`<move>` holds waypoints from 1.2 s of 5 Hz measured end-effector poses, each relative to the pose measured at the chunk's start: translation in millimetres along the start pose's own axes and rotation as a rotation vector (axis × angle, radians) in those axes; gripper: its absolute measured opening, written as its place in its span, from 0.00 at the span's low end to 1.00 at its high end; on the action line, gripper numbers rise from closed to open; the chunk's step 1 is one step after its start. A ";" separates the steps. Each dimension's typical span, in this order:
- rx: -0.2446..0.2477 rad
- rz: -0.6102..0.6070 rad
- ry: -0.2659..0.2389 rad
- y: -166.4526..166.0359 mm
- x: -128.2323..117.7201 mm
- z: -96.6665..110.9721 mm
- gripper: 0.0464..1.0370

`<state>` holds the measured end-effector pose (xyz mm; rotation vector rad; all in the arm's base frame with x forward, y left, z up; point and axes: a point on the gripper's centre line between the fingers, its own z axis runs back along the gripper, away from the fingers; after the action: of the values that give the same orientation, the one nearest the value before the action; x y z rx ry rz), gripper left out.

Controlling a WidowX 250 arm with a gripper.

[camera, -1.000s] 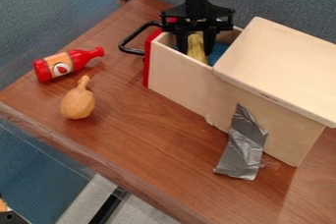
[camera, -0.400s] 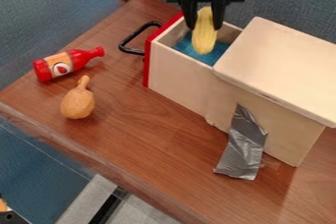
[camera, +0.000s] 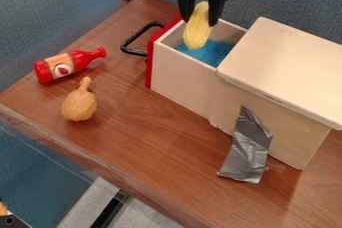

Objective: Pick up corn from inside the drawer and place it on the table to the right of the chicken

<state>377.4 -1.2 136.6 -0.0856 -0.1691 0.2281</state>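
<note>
In the camera view, I hang my gripper (camera: 200, 21) down from the top edge, fingers pointing at the open drawer (camera: 179, 74) below. They are clamped on the corn (camera: 197, 31), one at each side of its upper part. I hold it over the drawer's blue inside, nearly upright, its long axis leaning slightly: top end toward the picture's right, lower end down and toward the left.

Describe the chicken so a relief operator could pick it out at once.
On the brown wooden table, find the open drawer with the red front. The chicken lies lower left of it: orange-brown, its plump body narrowing to a knobbed stub, unlike the red, labelled bottle beside it.
</note>
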 end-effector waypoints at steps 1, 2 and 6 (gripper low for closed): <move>0.014 -0.026 -0.022 2.5 -17.0 21.4 0.45; 0.009 -0.056 -0.008 -0.7 -37.9 24.0 0.45; 0.095 -0.174 0.026 31.7 -104.3 -15.4 0.45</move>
<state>273.1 4.3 101.8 0.0205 -0.1389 0.0609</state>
